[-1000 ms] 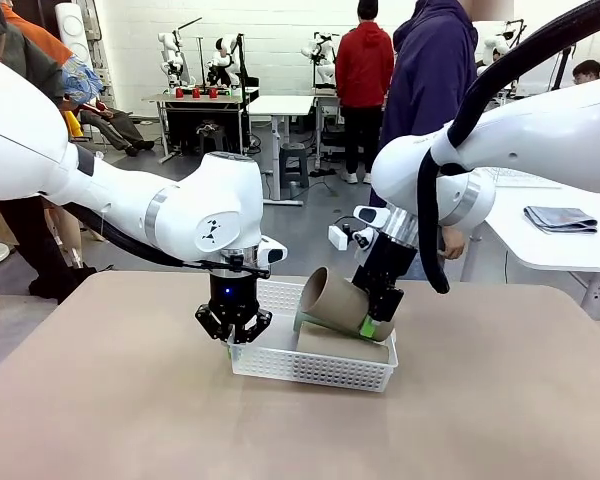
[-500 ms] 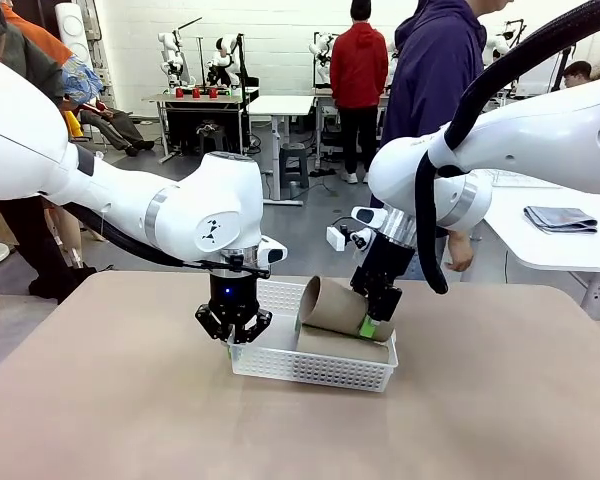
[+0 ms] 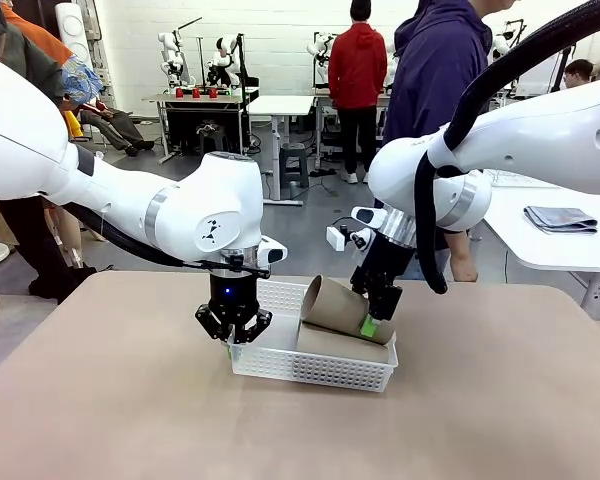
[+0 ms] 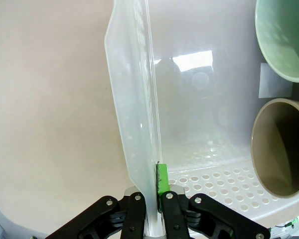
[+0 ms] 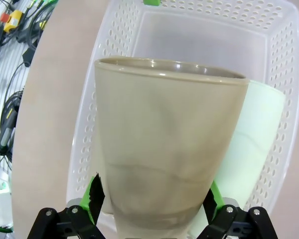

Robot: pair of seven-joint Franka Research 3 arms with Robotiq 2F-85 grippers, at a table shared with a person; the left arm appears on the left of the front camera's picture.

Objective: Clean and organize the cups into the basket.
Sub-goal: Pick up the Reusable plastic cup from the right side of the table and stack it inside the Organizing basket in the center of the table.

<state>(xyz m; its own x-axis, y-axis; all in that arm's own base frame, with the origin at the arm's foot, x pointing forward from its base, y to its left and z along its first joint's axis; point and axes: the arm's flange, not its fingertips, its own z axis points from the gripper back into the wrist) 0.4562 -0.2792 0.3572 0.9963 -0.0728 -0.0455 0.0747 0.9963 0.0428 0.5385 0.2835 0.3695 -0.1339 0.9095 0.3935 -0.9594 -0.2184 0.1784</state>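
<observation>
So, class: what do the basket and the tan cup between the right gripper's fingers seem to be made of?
The basket: probably plastic, white and slightly translucent, with smooth moulded walls, punched round holes and a glossy floor that reflects light. The tan cup: likely plastic or glazed ceramic; its smooth, even, faintly shiny wall and thin rim leave this open.

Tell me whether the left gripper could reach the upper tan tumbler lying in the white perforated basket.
Probably not yet: the left gripper is shut on the basket rim, and the right gripper straddles that tumbler.
</observation>
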